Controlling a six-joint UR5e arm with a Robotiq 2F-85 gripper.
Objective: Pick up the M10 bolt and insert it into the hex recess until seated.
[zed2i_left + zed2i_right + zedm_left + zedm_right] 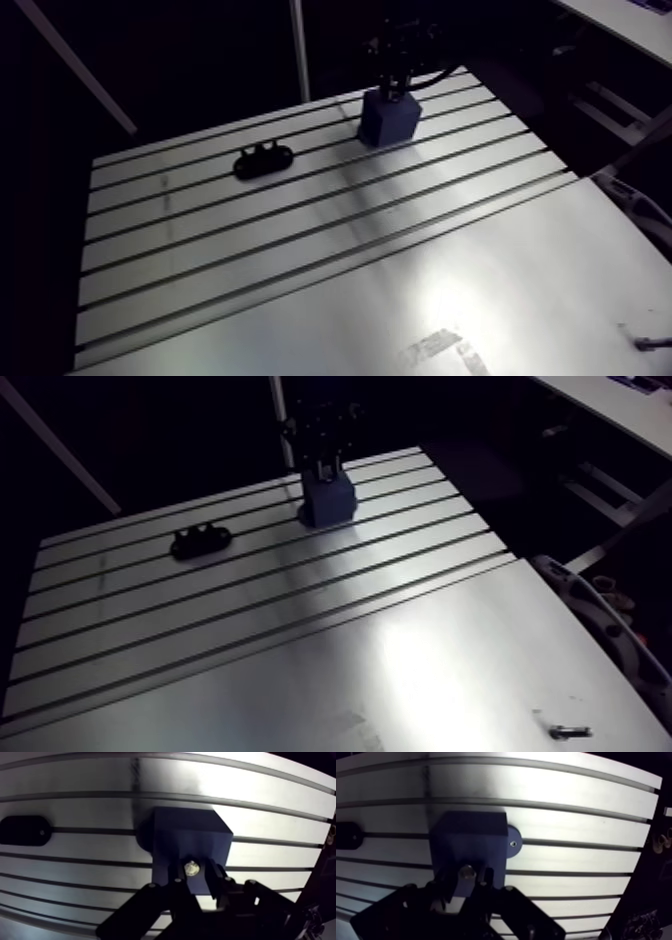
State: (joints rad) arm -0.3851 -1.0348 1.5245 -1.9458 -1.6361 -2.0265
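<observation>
The slotted metal table (300, 260) carries a blue block (388, 118) near its far edge. The gripper (195, 879) hangs directly over the block, its two fingers clamped on the bolt (467, 871), whose shiny end shows between them above the block's top face. I cannot tell whether the bolt touches the block. A black bracket (263, 160) lies well apart, beside the block.

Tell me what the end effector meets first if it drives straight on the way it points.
The blue block, right under the end effector. The bolt it grips would probably touch the block's top first. Whether the bolt touches it now is unclear.
</observation>
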